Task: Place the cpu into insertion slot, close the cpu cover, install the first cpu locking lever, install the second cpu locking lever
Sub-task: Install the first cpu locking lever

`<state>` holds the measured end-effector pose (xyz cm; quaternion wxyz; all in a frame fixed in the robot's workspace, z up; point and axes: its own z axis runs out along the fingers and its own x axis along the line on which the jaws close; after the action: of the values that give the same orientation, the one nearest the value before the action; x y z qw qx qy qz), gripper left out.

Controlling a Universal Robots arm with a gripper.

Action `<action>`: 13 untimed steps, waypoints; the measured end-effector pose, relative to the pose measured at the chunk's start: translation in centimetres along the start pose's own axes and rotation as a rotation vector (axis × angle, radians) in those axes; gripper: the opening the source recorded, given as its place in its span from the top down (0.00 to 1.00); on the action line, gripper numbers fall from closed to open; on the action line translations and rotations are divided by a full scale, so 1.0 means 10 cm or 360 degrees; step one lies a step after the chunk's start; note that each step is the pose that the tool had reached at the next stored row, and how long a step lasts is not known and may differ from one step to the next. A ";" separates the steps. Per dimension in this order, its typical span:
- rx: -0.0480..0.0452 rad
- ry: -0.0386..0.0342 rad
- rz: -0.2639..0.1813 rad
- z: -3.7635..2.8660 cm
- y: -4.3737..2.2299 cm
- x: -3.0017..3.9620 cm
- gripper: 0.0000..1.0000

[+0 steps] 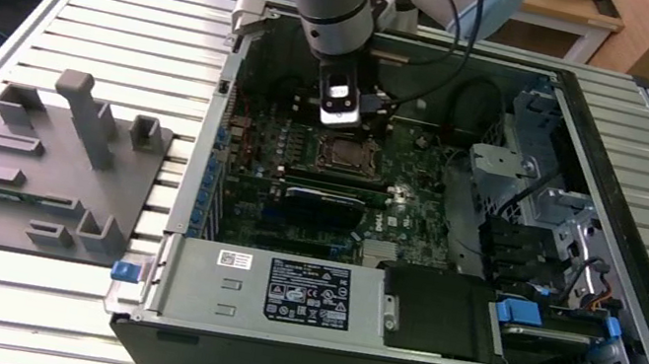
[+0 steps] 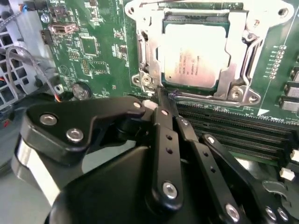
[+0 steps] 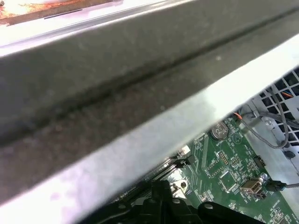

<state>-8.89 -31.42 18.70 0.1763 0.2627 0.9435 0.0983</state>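
The cpu (image 2: 194, 53) lies flat in the insertion slot (image 1: 341, 152) on the green board, its silver top showing. The cpu cover (image 2: 239, 44) is down over it, framing the chip. A thin metal locking lever (image 2: 210, 96) runs along the socket's edge beside the memory slots. My gripper (image 2: 161, 93) is shut, its black fingertips (image 2: 163, 109) together and pressed at the socket's corner where that lever ends. Whether the lever is pinched between them I cannot tell. In the exterior view the gripper (image 1: 343, 117) hangs just behind the socket, inside the open computer case.
Long black memory slots (image 2: 233, 126) lie beside the socket, and a coin battery (image 2: 80, 90) sits close to the fingers. The case wall (image 3: 117, 93) is near the wrist. A power supply (image 1: 278, 289), drive cages (image 1: 556, 233) and a grey fixture plate (image 1: 47, 163) surround the work area.
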 end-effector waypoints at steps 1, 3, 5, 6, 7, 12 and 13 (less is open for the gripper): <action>-0.0001 0.0000 0.0000 -0.005 0.002 -0.001 0.90; -0.0001 0.0000 0.0000 -0.018 0.008 -0.006 0.90; -0.0001 0.0000 0.0000 -0.035 0.013 -0.011 0.90; -0.0002 0.0000 0.0000 -0.037 0.014 -0.012 0.90; -0.0002 0.0000 0.0001 -0.038 0.015 -0.012 0.90; -0.0002 0.0000 0.0000 -0.053 0.019 -0.016 0.90; -0.0002 0.0000 0.0000 -0.053 0.019 -0.016 0.90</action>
<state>-8.88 -31.40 19.28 0.1765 0.2627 0.9434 0.0989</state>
